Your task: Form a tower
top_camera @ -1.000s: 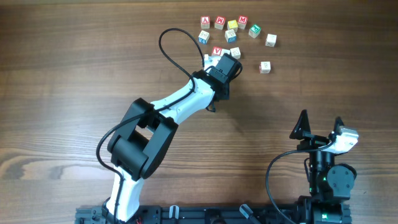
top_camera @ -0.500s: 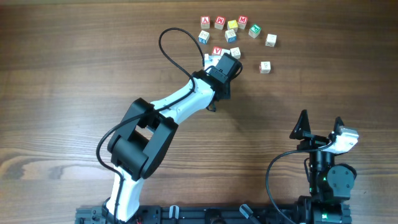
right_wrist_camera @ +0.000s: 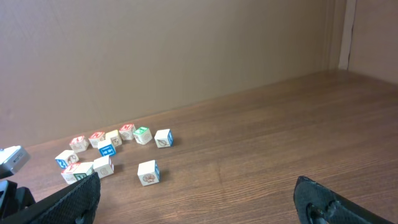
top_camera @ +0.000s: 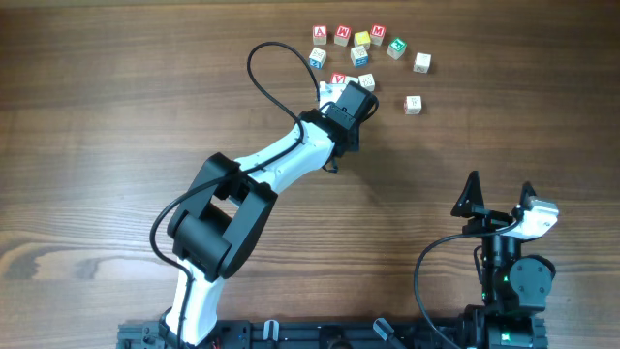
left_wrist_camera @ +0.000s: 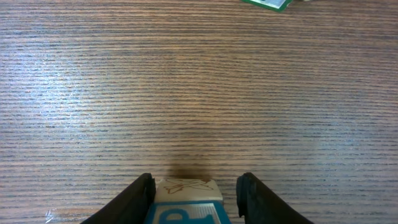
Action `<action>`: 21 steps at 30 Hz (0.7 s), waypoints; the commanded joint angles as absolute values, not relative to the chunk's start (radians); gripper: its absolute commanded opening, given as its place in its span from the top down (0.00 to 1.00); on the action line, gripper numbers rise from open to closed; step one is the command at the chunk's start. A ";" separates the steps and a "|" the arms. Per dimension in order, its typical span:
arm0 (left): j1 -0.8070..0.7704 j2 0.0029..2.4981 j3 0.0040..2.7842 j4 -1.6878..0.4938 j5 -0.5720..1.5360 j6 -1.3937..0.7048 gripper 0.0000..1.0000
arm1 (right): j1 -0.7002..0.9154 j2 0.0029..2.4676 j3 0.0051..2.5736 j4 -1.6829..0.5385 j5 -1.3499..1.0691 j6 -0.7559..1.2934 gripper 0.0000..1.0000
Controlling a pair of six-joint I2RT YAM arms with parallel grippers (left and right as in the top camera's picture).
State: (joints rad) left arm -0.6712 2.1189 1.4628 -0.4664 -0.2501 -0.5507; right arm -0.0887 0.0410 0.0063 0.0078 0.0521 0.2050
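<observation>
Nothing visibly shifted overhead since a second ago; left tool (left_wrist_camera: 196, 180) low over the wooden surface (left_wrist_camera: 186, 74), fingers straddling a blue-lettered cube (left_wrist_camera: 186, 210), clamped or merely loose impossible to tell; single cube hidden beneath that tool overhead, a short way from the red V cube (top_camera: 338, 79); right tool (top_camera: 500, 184) spread wide, well apart from the loose cubes (top_camera: 360, 41).

The worktop (left_wrist_camera: 199, 93) is brown wood with thin dark lines. The left tool (left_wrist_camera: 196, 179) is black. The cube (left_wrist_camera: 186, 190) between its sides is cream with a blue top. The other cubes (top_camera: 361, 39) show red, green, blue and yellow faces.
</observation>
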 commanded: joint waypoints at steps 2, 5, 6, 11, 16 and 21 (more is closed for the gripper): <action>-0.665 2.127 1.472 -0.464 -0.267 -0.546 0.57 | -0.093 0.037 0.006 0.011 0.043 0.212 0.00; -0.665 2.127 1.472 -0.464 -0.267 -0.546 0.58 | -0.093 0.037 0.006 0.011 0.043 0.212 0.00; -0.665 2.127 1.472 -0.464 -0.267 -0.546 0.58 | -0.093 0.037 0.006 0.011 0.043 0.212 0.00; -0.665 2.127 1.472 -0.464 -0.267 -0.546 0.42 | -0.093 0.037 0.006 0.011 0.043 0.212 0.00; -0.665 2.127 1.472 -0.464 -0.267 -0.546 0.31 | -0.093 0.037 0.006 0.011 0.043 0.212 0.00; -0.665 2.127 1.472 -0.462 -0.267 -0.546 0.42 | -0.093 0.037 0.006 0.011 0.043 0.212 0.00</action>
